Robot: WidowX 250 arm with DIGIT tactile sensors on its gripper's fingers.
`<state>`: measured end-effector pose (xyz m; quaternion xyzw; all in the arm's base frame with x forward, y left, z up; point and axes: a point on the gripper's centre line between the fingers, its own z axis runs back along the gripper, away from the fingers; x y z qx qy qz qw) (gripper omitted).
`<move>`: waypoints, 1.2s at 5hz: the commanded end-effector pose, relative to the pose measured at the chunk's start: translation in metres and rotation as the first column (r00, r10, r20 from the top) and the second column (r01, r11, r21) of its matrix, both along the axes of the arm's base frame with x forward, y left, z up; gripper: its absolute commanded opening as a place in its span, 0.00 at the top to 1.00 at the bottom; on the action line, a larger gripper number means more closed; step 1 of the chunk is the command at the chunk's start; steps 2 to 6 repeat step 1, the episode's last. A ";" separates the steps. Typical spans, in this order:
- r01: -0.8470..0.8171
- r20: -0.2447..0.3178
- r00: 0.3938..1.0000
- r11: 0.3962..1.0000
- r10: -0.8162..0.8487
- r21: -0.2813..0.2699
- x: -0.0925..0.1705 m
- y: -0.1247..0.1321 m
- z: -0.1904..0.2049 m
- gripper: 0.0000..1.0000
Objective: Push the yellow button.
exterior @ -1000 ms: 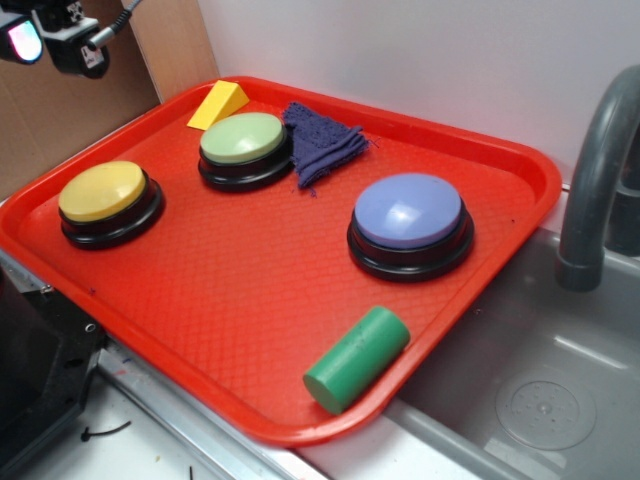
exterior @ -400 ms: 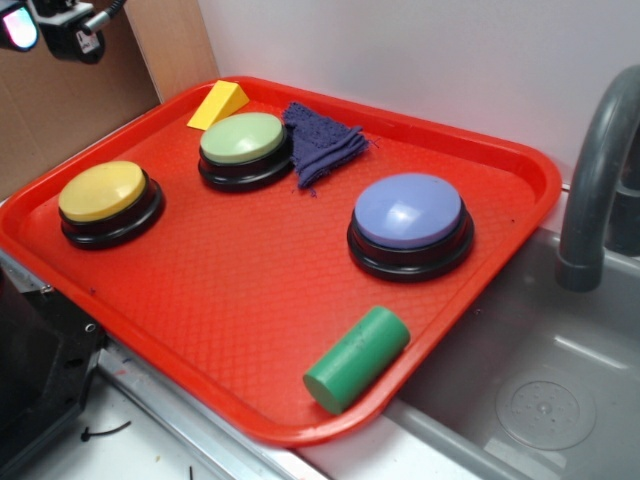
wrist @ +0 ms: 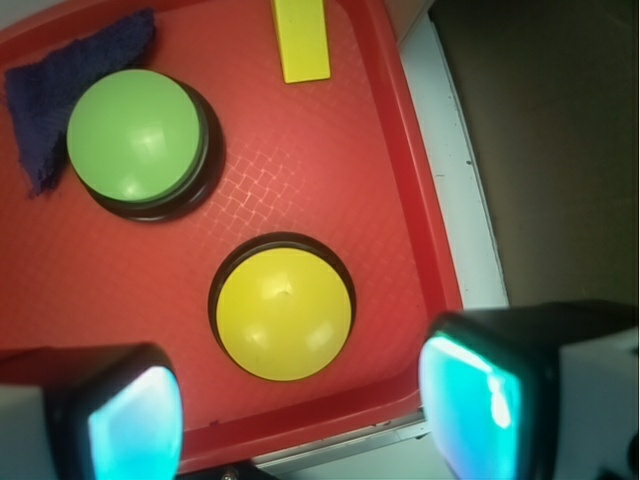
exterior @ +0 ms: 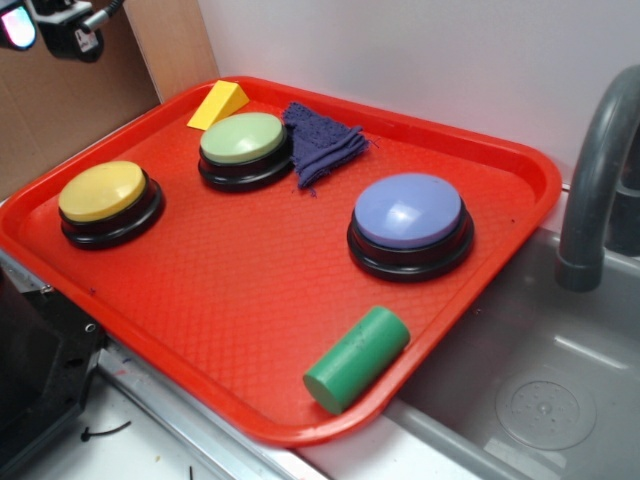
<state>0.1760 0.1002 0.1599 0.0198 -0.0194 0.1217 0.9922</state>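
Observation:
The yellow button (exterior: 102, 191) sits on its black base at the left end of the red tray (exterior: 250, 290). In the wrist view the yellow button (wrist: 284, 314) lies below me, just ahead of the fingers. My gripper (exterior: 45, 25) hangs high above the tray's far left corner, only partly in the exterior view. From the wrist view the gripper (wrist: 300, 415) is open, its two glowing pads wide apart with nothing between them, well above the tray's edge.
A pale green button (exterior: 242, 140) stands behind the yellow one, with a yellow wedge block (exterior: 218, 104) and a purple cloth (exterior: 322, 143) beside it. A blue button (exterior: 409, 212) and a green cylinder (exterior: 357, 358) lie further right. A sink (exterior: 540, 390) and grey faucet (exterior: 595, 180) adjoin the tray.
The gripper rose slightly between the earliest frame and 0.4 s ago; it has held still since. Nothing on the tray moved.

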 end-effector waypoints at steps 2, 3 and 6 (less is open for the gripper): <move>0.001 0.057 0.998 1.000 -0.002 0.027 0.001 0.009 0.018 0.00; 0.001 0.057 0.998 1.000 -0.002 0.027 0.001 0.009 0.018 0.00; 0.001 0.057 0.998 1.000 -0.002 0.027 0.001 0.009 0.018 0.00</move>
